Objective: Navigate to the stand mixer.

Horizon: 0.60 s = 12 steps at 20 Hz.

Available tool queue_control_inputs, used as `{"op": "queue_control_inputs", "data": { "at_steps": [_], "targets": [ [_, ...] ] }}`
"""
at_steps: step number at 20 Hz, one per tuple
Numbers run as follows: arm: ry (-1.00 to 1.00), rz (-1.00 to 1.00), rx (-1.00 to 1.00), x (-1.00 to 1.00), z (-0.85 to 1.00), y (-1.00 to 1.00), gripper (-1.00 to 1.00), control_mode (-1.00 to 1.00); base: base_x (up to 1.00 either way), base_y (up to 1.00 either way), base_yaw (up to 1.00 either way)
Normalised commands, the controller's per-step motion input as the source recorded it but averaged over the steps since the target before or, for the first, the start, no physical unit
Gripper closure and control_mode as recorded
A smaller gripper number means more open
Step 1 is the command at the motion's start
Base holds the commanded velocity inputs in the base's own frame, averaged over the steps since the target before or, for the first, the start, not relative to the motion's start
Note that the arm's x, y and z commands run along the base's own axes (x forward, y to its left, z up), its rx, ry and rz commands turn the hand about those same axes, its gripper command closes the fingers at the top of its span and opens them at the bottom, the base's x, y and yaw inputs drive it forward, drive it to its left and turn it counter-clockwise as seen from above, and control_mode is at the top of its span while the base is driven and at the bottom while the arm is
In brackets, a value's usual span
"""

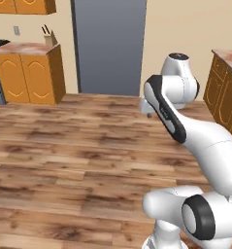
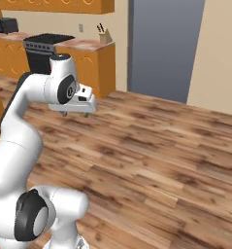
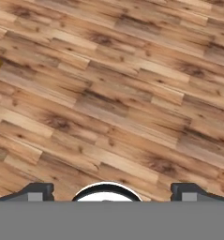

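Right base view finds the white arm folded over a wooden floor point(image 2: 151, 146), its pincer point(image 2: 74, 114) hanging low and pointed down at the boards. Hand view shows the two dark fingertips point(image 3: 37, 191) set wide apart near the bottom corners, nothing held between them, only planks beneath. Well beyond the pincer stands a tall grey door point(image 2: 165, 48). Beside it runs an orange-cabinet counter point(image 2: 88, 46) carrying a knife block point(image 2: 104, 35), with a black stove point(image 2: 44, 48) next along. A black boxy appliance point(image 2: 4, 24) sits farther off on the same counter run. Whether the stand mixer is anywhere among these things cannot be told.
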Motion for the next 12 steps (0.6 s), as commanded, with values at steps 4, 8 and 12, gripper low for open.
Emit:
{"op": "queue_control_inputs", "data": {
  "at_steps": [4, 8, 12],
  "targets": [
    [0.0, 0.0, 0.0, 0.0, 0.0, 0.0, -1.0, 1.0, 0.46, 0.0, -0.01],
    [0.0, 0.0, 0.0, 0.0, 0.0, 0.0, -1.0, 1.0, 1.0, 0.0, -0.02],
    [0.0, 0.0, 0.0, 0.0, 0.0, 0.0, -1.0, 1.0, 1.0, 0.0, 0.0]
  ]
}}
